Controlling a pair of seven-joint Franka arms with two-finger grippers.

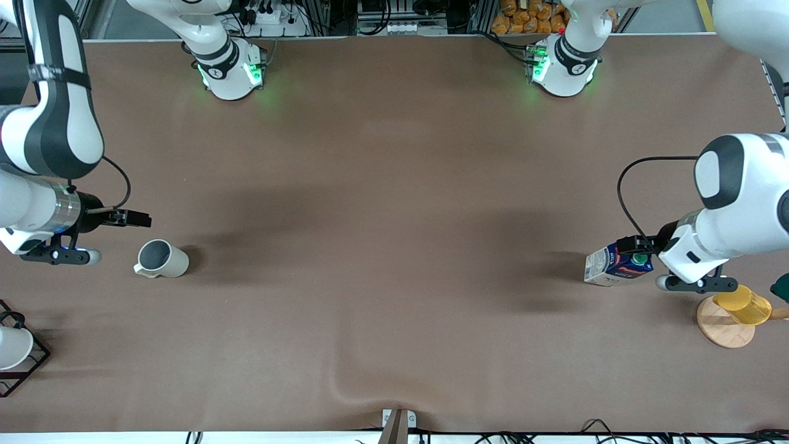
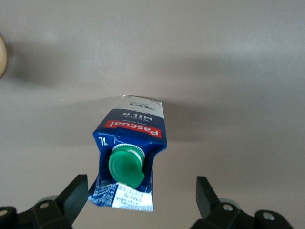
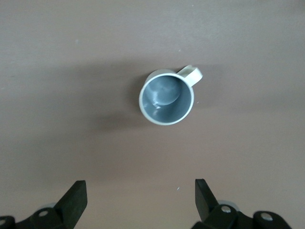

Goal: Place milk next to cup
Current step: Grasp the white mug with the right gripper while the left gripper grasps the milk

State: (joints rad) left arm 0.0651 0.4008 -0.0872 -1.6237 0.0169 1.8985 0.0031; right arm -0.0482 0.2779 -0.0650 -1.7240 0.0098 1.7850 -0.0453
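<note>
Milk carton at the left arm's end of the bench, upright as far as the views show, directly under the left tool, whose two black fingers stand wide apart and empty, one to each side of the carton's gabled top. In the left wrist view the round green cap sits between the fingers but closer to one of them, so the carton is off-centre in the gap; the ridge of the gable runs roughly from one finger toward the other. The carton is glossy printed card, dark blue and white with a red label band. The beige-grey ceramic mug stands well apart at the right arm's end of the bench, mouth up, grey glazed inside, small loop handle on one side. The right tool hangs just beside the mug, its fingers likewise spread and holding nothing; this arm is moving toward the mug. The left arm is by far the nearer to the carton, and the carry will probably span most of the bench. A yellow cup on a round wooden base stands near the carton, nearer the front camera. The bench cover is matt brown, with a slight ripple near the front edge.
</note>
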